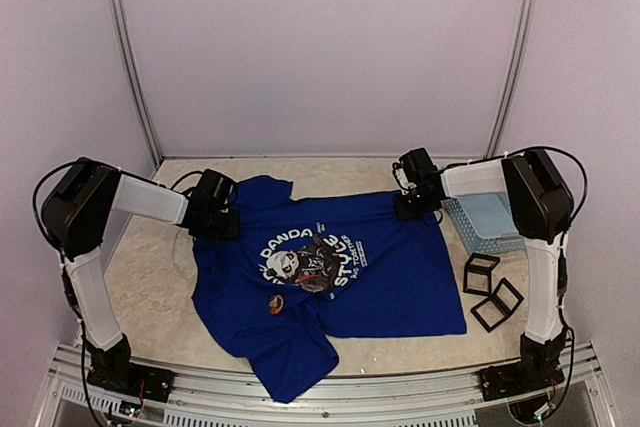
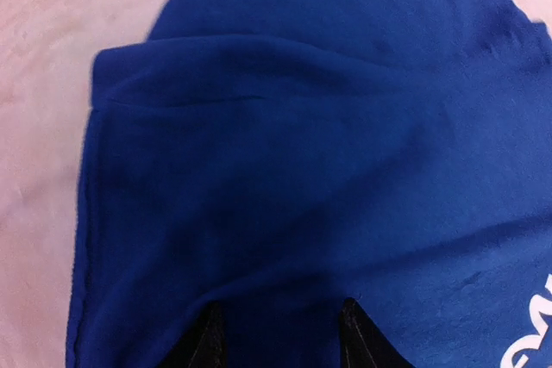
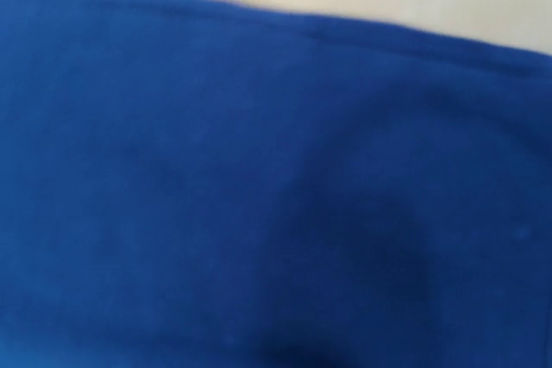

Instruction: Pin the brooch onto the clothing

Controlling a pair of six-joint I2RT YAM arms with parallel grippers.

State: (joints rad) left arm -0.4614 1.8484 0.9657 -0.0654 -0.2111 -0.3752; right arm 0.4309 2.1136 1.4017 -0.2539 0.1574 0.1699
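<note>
- The royal-blue T-shirt [image 1: 400,277] lies spread across the middle of the table [image 1: 150,277] in the overhead view. Its round panda print [image 1: 305,262] faces up, and one sleeve reaches toward the bottom centre of the frame.
- A small round brooch [image 1: 275,304] rests on the shirt just below and left of the print. It is too small to tell whether it is fastened.
- The left gripper [image 1: 215,217] sits on the shirt's upper-left corner. In its wrist view, the two dark fingertips [image 2: 207,346] stand apart at the bottom edge, with folded blue cloth between and beyond them.
- The right gripper [image 1: 415,205] is at the shirt's upper-right edge. Its wrist view is filled with blurred blue fabric and its fingers are hidden. The jaws are closed, but I cannot tell whether cloth is pinched between them.
- A light-blue plastic basket [image 1: 490,222] stands at right of the shirt, with two black square frames [image 1: 482,274] below it.
</note>
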